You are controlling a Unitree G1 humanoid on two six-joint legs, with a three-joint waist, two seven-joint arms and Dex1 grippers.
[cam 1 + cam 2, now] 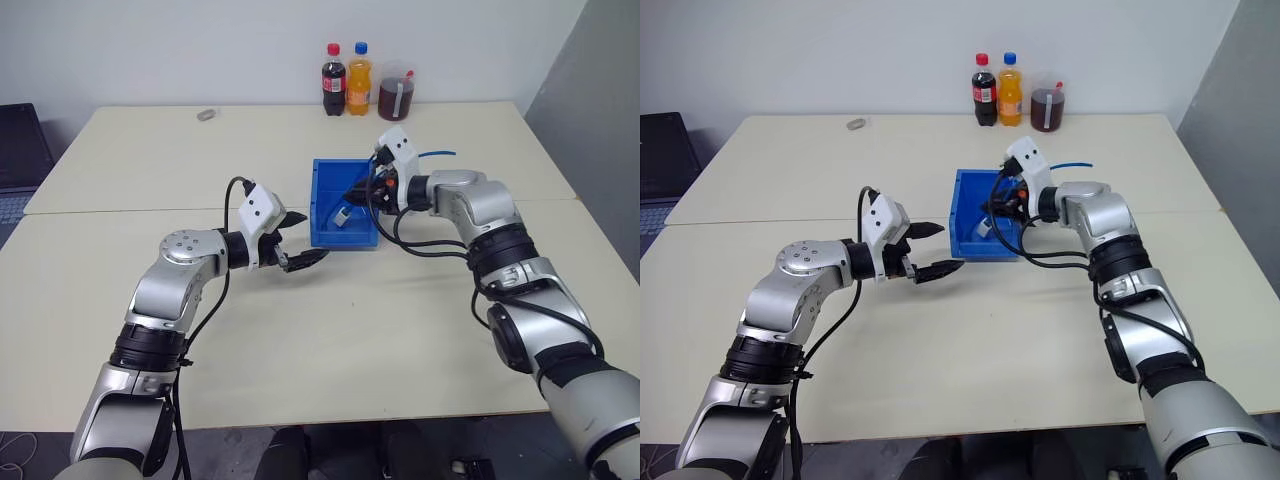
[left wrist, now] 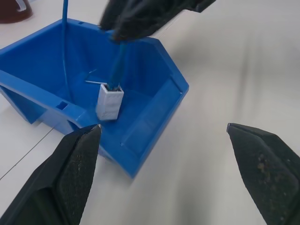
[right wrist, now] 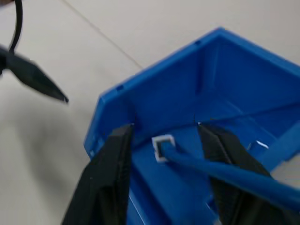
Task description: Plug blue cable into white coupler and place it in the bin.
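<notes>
Two pale cream tables [image 1: 330, 330] pushed together, seam running left to right across the middle. Bright-blue bin [image 1: 325, 232] standing right of centre, straddling that seam. At the far edge, right of centre, a row of three: dark cola bottle [image 1: 333, 80] with red cap, orange soda bottle [image 1: 359, 79] with blue cap, then a clear container of dark liquid [image 1: 395, 92], close together. Small grey object [image 1: 207, 115] lying alone far left of the bottles, too small to identify.
</notes>
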